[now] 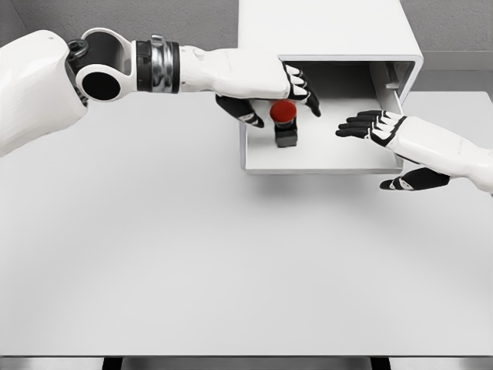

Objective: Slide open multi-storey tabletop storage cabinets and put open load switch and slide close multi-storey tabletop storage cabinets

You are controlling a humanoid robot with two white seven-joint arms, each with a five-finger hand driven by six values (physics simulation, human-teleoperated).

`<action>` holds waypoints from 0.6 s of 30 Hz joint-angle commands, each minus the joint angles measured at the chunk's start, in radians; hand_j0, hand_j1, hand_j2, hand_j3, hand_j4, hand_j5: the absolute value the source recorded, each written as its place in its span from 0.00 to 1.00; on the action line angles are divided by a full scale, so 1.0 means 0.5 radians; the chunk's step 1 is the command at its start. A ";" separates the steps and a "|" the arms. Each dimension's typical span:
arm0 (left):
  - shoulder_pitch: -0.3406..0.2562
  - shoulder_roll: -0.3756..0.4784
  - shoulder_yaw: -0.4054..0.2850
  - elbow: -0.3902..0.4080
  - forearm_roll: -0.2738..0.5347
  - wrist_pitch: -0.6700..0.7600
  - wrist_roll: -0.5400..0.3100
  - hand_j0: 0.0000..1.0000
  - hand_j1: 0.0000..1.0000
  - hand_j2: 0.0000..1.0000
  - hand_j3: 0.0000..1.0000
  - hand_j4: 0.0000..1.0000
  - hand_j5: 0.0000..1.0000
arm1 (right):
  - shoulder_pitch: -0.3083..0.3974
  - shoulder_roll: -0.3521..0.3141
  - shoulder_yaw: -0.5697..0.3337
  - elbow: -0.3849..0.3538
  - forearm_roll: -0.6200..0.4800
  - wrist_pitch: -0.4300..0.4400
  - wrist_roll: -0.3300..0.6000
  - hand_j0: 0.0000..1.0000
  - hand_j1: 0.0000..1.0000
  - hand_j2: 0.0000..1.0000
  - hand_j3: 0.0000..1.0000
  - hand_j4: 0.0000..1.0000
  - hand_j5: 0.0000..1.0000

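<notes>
Head view: our left hand (266, 89) hovers, fingers spread, over the red-capped black load switch (284, 123) standing near the front edge of the white cabinet's pulled-out drawer (323, 158). Small, rigid, probably light; we'd pinch its black body. Right hand (385, 131), fingers apart, waits at the drawer's right edge.

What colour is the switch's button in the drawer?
Red, on a dark body; the head view shows the switch clearly.

You've got a broad white table (192, 262) filling the view, evenly lit, a grey wall (115, 19) behind it, and dark floor (246, 363) showing under its near edge.
</notes>
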 commanded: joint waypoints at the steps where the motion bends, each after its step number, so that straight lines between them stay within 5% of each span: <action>1: 0.000 0.014 0.017 -0.039 0.008 0.002 0.000 1.00 1.00 1.00 1.00 1.00 1.00 | 0.000 -0.001 0.001 -0.001 -0.015 0.003 0.001 1.00 1.00 1.00 1.00 1.00 1.00; 8: 0.000 0.198 0.072 -0.380 0.045 0.002 0.006 1.00 1.00 1.00 1.00 1.00 1.00 | 0.000 -0.004 -0.002 -0.001 -0.015 0.003 -0.002 1.00 1.00 1.00 1.00 1.00 1.00; 14: 0.043 0.702 0.256 -0.668 0.140 0.002 0.098 1.00 1.00 1.00 1.00 1.00 1.00 | 0.000 0.005 0.001 -0.001 -0.015 0.003 -0.002 1.00 1.00 1.00 1.00 1.00 1.00; 18: 0.454 0.981 0.532 -0.644 0.171 0.002 0.083 1.00 1.00 1.00 1.00 1.00 1.00 | 0.003 0.014 0.001 -0.001 -0.015 0.003 0.001 1.00 1.00 1.00 1.00 1.00 1.00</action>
